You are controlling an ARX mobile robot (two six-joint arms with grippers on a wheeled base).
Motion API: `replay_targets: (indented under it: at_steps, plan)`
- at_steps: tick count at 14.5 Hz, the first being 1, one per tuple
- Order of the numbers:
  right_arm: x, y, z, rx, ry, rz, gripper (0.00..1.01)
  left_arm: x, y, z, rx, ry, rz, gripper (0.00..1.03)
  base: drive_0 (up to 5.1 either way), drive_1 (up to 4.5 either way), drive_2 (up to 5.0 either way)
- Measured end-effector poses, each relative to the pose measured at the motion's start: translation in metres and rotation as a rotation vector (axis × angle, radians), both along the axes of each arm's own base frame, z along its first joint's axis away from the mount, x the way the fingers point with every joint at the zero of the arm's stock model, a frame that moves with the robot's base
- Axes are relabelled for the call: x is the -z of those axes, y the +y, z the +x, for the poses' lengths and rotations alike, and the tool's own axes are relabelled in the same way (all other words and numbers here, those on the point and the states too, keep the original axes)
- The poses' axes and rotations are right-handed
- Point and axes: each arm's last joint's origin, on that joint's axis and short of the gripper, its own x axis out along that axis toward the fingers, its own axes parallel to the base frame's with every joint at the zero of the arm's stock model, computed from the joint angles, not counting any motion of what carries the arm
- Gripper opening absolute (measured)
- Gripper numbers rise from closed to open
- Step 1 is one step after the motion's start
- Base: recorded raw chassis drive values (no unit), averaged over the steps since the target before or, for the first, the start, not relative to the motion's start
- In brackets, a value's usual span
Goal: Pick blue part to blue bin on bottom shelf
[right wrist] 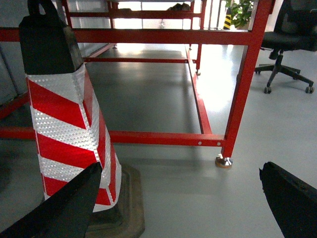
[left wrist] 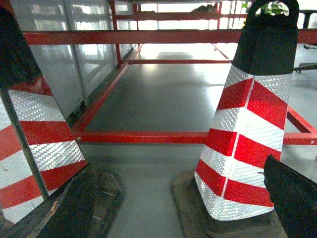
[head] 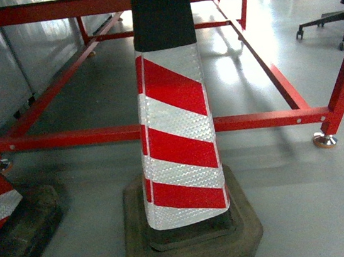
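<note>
Spread wide and empty, both grippers' dark jaws hang low before a red-and-white striped reflective traffic cone [head: 177, 128] on its rubber base, guarding a red steel frame [head: 159, 129]; no blue part is visible.

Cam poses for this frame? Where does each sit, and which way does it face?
Head: on the robot, slanting down at a red-and-white striped traffic cone; no body visible.
Left wrist: low, forward between two cones; dark fingers at the bottom corners.
Right wrist: low, forward past the red steel frame; dark fingers.
All three share the cone.
</note>
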Motion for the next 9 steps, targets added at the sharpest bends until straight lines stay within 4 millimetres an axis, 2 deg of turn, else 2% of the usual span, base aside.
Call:
replay_targets:
  at_steps: [9]
  plan:
    - [0.0,0.0,0.0,0.0,0.0,0.0,0.98,0.0,0.0,0.0,0.0,0.0,0.0,0.98,0.0,0.0,0.0]
